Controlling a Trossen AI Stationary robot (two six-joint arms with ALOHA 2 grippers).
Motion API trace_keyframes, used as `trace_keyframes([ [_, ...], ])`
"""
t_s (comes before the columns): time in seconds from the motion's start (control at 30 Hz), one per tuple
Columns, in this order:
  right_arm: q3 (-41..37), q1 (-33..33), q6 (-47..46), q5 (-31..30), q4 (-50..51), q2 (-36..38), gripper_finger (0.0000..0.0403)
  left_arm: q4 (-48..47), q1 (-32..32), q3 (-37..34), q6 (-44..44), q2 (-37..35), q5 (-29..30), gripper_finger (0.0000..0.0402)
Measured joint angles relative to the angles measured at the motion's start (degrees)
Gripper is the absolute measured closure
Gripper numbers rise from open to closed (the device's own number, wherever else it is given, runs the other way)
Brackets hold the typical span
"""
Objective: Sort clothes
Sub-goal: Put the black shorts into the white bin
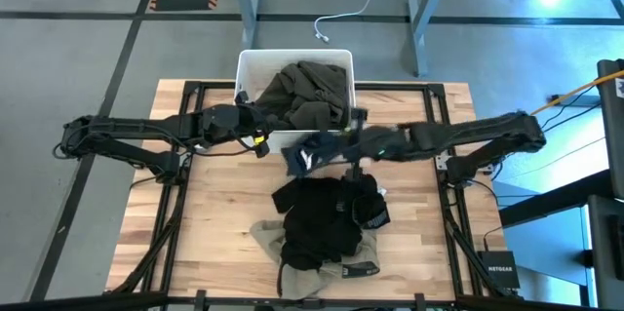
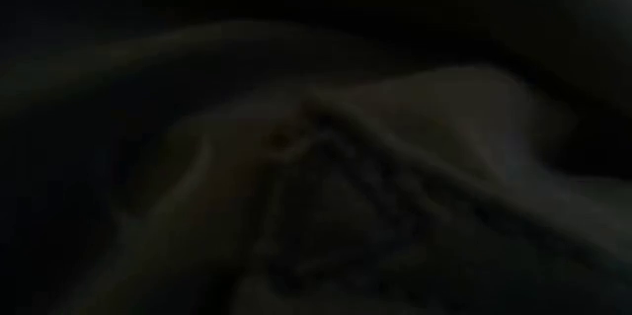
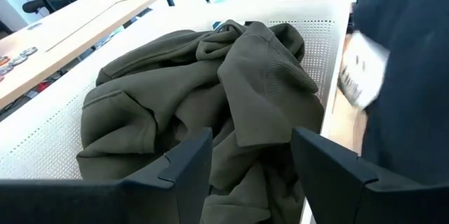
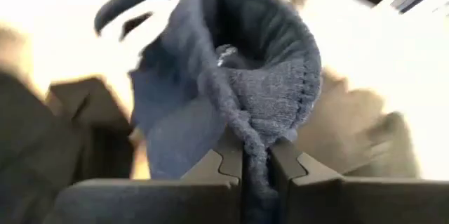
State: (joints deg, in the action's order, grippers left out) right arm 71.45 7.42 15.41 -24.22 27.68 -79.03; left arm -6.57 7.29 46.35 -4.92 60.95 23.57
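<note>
A dark olive garment [image 1: 304, 93] lies bunched in the white bin [image 1: 250, 61] at the table's far middle; it also shows in the left wrist view [image 3: 203, 104]. My left gripper [image 1: 259, 128] is open and empty at the bin's near left corner. My right gripper [image 1: 343, 143] is shut on a dark navy knit piece [image 1: 304, 155] just in front of the bin. A black garment [image 1: 322, 218] lies on khaki-tan trousers [image 1: 336, 267] near the front edge. The pink shirt is out of view. My right gripper pinches a folded edge of the navy knit piece [image 4: 256, 155] between its two fingers. The fingers slant down from the table's right. The piece is lifted off the table and bunches beyond the fingertips, slack, with a white patch [image 4: 140, 20] on it.
The bin's white walls [image 3: 42, 133] stand right before my left gripper. The low view is dark, covered by cloth. The wooden table top [image 1: 219, 204] is bare at left and right of the pile. A desk stands beyond the far edge.
</note>
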Motion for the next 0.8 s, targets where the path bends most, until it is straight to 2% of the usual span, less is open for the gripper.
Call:
trace_keyframes([
  [0.23,10.81,-6.00,9.98,-1.79,-3.64,0.14,0.0377,0.03,0.00,0.00,0.13,-0.01,0.02,0.0213],
  [0.4,12.32,-14.26,14.96,0.74,-13.60,0.11,0.0375,-0.09,0.00,0.00,0.24,-0.01,0.04,0.0213],
  [0.6,12.34,-22.96,11.38,7.98,-15.72,-1.11,0.0371,-0.03,0.00,0.00,0.45,-0.01,0.04,0.0213],
  [0.8,12.32,-26.65,5.95,9.90,-15.45,-6.51,0.0341,-0.03,0.00,0.00,0.47,-0.01,0.04,0.0213],
])
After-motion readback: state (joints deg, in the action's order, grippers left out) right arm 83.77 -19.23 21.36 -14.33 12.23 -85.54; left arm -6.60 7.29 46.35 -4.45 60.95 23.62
